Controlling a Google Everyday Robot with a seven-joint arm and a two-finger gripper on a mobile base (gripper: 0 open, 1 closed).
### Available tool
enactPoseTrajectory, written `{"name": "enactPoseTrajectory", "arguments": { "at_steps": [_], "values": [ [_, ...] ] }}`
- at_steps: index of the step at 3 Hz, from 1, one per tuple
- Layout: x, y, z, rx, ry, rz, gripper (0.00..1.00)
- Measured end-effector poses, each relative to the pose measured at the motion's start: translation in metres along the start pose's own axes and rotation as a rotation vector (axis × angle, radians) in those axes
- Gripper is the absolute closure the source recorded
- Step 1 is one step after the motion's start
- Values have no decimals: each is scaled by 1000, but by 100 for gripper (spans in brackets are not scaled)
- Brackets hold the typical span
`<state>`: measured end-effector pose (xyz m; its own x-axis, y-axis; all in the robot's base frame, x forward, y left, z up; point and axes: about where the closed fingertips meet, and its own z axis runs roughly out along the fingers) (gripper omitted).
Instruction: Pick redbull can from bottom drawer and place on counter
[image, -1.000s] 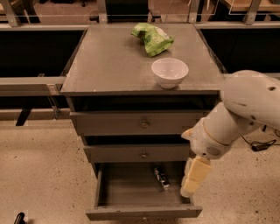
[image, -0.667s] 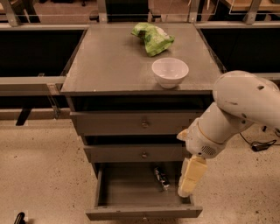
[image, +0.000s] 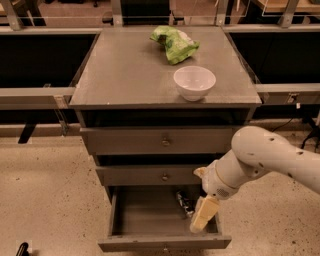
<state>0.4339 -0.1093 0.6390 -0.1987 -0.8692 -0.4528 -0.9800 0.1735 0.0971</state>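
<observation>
The bottom drawer (image: 165, 244) stands pulled out, and the can (image: 183, 203) lies inside it toward the back right, dark and hard to make out. The gripper (image: 201, 220) points down into the drawer's right side, just beside the can; it is spread open, but whether it touches the can cannot be told. The white arm (image: 265, 156) comes in from the right edge of the view. The two upper drawers (image: 160, 141) are closed. On the counter (image: 125, 70), a white bowl (image: 194, 82) sits near the front right corner and a green bag (image: 174, 42) lies behind it, toward the back edge.
</observation>
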Motion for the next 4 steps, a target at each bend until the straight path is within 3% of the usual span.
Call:
{"name": "enactPoseTrajectory", "arguments": {
  "at_steps": [1,2,3,4],
  "values": [
    [-5,-24,9,82,-43,6,0],
    [-6,-24,9,84,-44,6,0],
    [6,-59,10,128,-43,70,0],
    [41,-92,37,177,-56,117,0]
  ]
}}
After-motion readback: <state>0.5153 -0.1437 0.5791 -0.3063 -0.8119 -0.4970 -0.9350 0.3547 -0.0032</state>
